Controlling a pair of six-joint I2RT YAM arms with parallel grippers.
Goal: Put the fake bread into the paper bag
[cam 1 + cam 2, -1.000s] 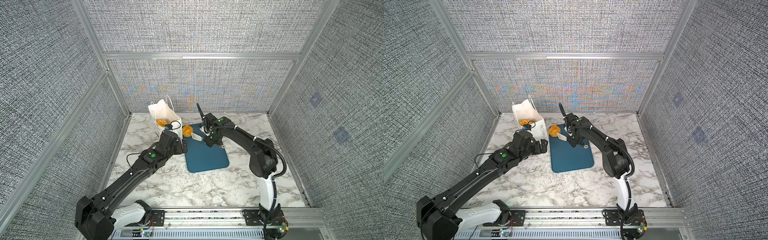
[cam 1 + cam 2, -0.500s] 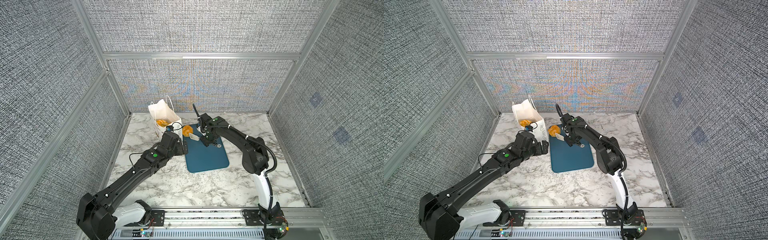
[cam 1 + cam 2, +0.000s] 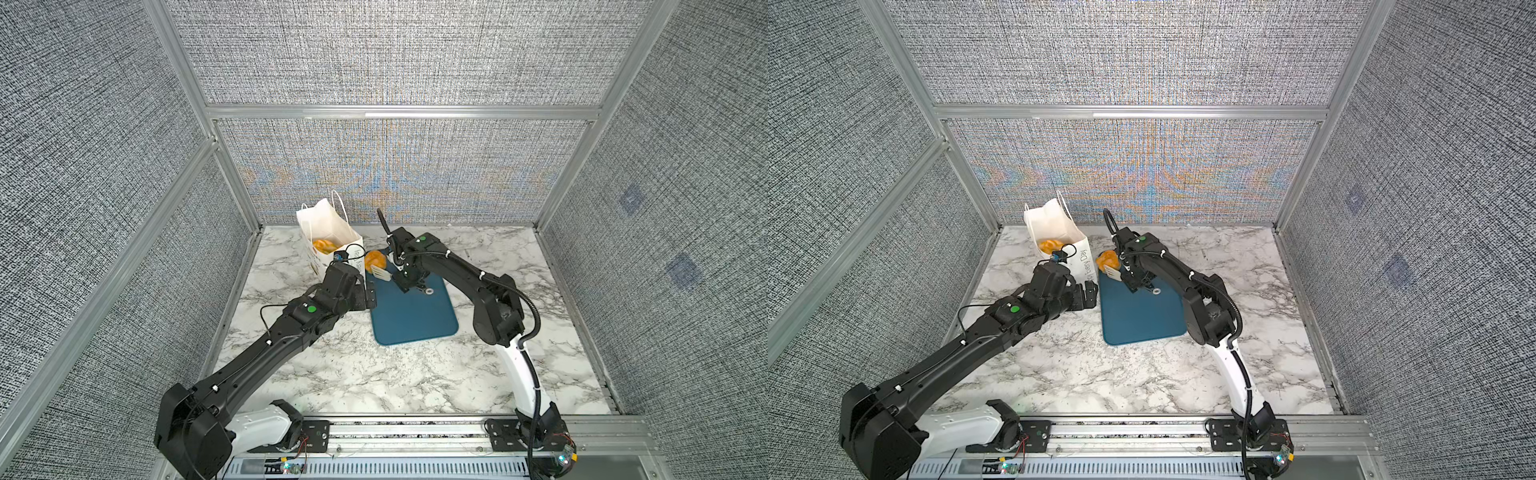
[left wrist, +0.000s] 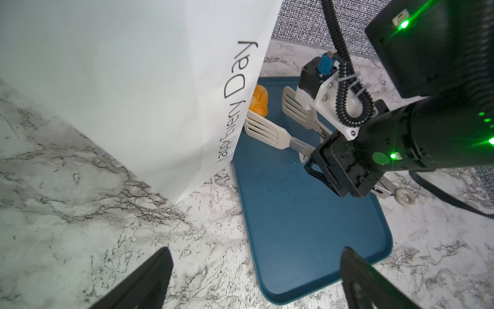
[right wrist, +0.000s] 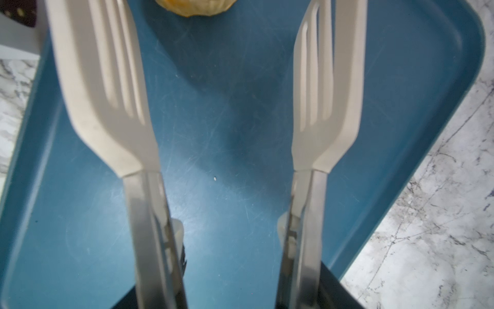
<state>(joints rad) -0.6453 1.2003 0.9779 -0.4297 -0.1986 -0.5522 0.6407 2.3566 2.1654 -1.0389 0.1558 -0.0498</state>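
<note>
Gripping spread tongs [image 4: 267,131], the right pincer [image 3: 407,282] faces the bread roll [image 4: 258,103] just beyond their tips; left pincer [image 4: 255,258] gapes empty.

We see a white, grey-lettered paper bag [image 4: 120,80], golden-orange bread [image 4: 258,103], white slotted tongs [image 4: 267,131], a teal tray [image 4: 307,227] — grey-veined marble table [image 4: 80,200].

Legible marking: grey lettering "Happy Every Day", printed on one side face of the white paper bag [image 4: 139,80], running along that face's edge
</note>
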